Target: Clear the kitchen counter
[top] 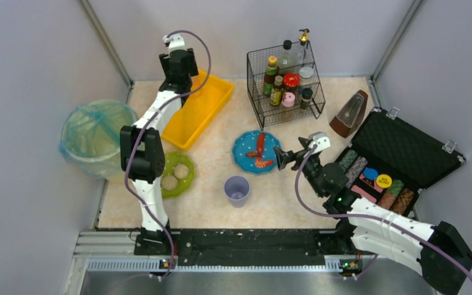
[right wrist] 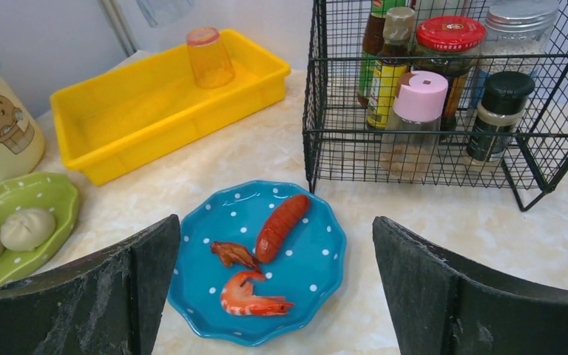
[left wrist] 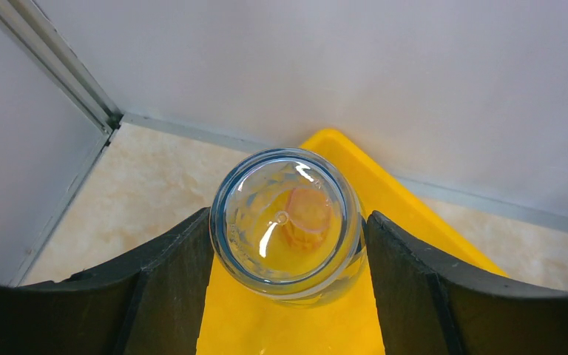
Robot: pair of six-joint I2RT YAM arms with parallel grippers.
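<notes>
The kitchen counter (top: 209, 209) carries a blue dotted plate (top: 241, 147) with a sausage (right wrist: 282, 227), a shrimp (right wrist: 251, 298) and a scrap of meat. My right gripper (right wrist: 275, 222) stands wide open just right of that plate (right wrist: 318, 251), well above the counter, with nothing between its fingers. My left gripper (left wrist: 290, 218) points nearly level over the far end of the yellow tray (top: 187, 123). It is shut on a clear glass (left wrist: 266, 251), seen end-on, with both fingers against its sides. An orange cup (right wrist: 209, 57) stands upside down in the tray.
A green plate (top: 173, 158) with buns and a purple cup (top: 237, 189) sit on the counter. A wire rack (top: 286, 86) of bottles stands at the back. A bagged bin (top: 95, 138) is at the left. A brown metronome (top: 350, 115) and an open black case (top: 399, 153) are at the right.
</notes>
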